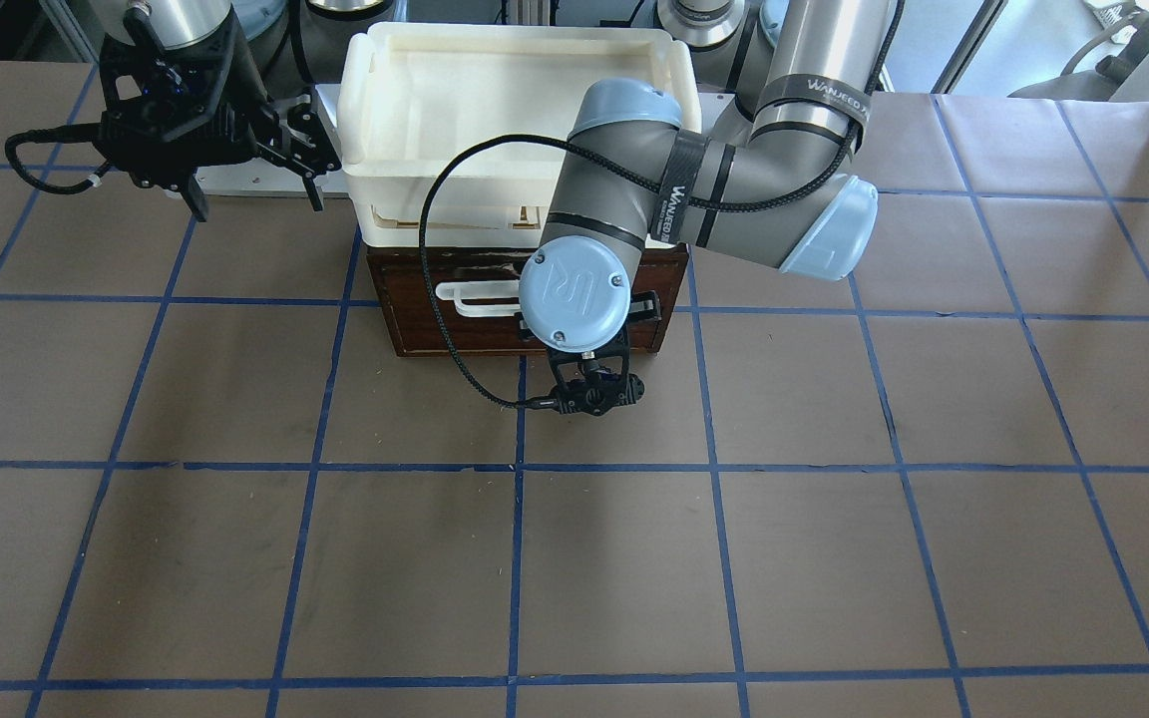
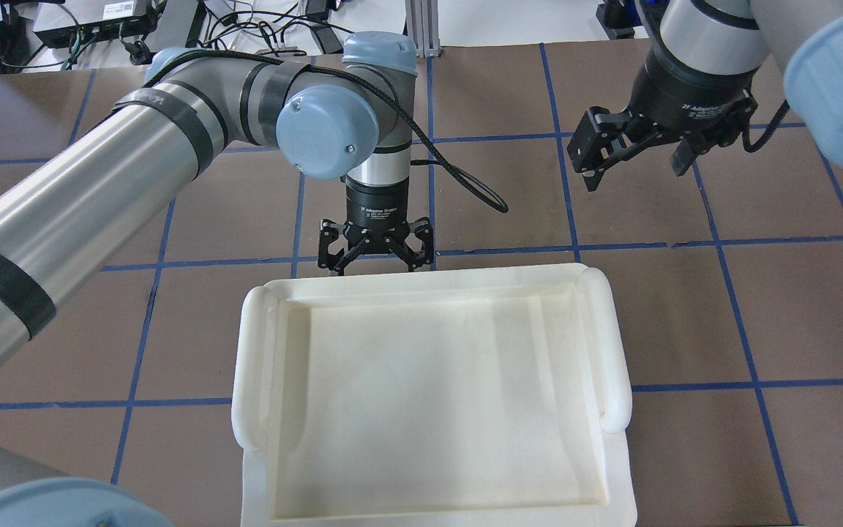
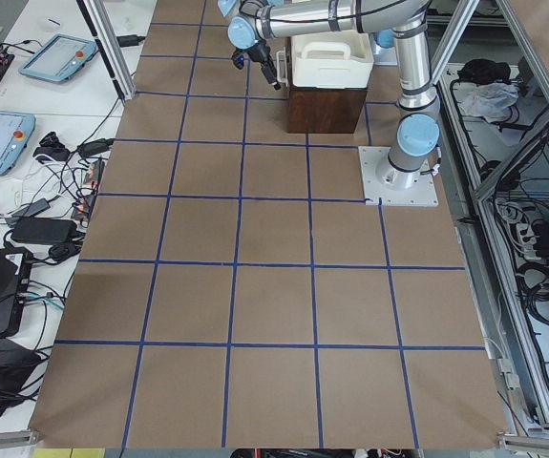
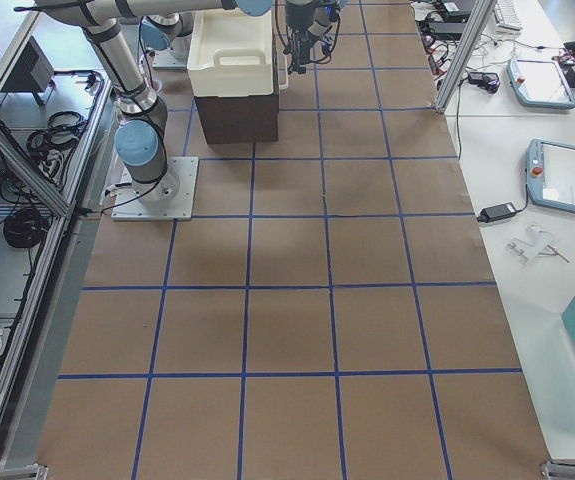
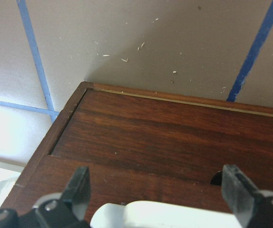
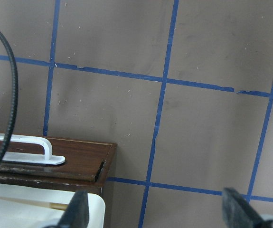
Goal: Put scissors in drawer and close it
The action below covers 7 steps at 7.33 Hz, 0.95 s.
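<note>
The drawer (image 1: pixel 435 324) has a dark brown wooden front that sits pushed in, level with its frame (image 5: pixel 174 137). Its white bar handle (image 1: pixel 480 299) runs across the front. My left gripper (image 2: pixel 376 252) is open right in front of the drawer. In the left wrist view its fingers (image 5: pixel 79 185) stand either side of the handle (image 5: pixel 164 213) without closing on it. My right gripper (image 2: pixel 635 172) is open and empty, hovering beside the drawer unit over the table. The scissors are not in view.
A cream-white plastic tray (image 2: pixel 246 366) sits on top of the drawer unit and hides it from overhead. The brown table with blue tape lines (image 1: pixel 574 558) stretches in front. The left arm's black cable (image 1: pixel 425 259) loops across the drawer front.
</note>
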Available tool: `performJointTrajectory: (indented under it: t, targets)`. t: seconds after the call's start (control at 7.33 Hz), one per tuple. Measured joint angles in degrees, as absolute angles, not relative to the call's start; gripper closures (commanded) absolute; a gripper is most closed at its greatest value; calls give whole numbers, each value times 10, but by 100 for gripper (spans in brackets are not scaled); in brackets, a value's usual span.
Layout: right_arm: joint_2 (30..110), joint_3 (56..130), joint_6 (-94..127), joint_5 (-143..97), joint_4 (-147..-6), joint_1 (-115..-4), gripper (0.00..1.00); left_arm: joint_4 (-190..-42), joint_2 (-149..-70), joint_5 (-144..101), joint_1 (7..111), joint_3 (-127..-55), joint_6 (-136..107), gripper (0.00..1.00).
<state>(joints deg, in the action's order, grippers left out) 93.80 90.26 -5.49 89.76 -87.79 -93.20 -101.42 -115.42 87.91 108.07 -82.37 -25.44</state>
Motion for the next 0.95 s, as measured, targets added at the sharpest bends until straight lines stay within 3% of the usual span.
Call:
performJointTrajectory:
  t: [0.55,0.95]
  targets:
    - [938,903,-54,897,-877,-932,0,-984,-1127,880,1001,-747,-164,0]
    - [938,903,-55,898,-877,-932,0,-908,-1083,877,952,-740,-112,0]
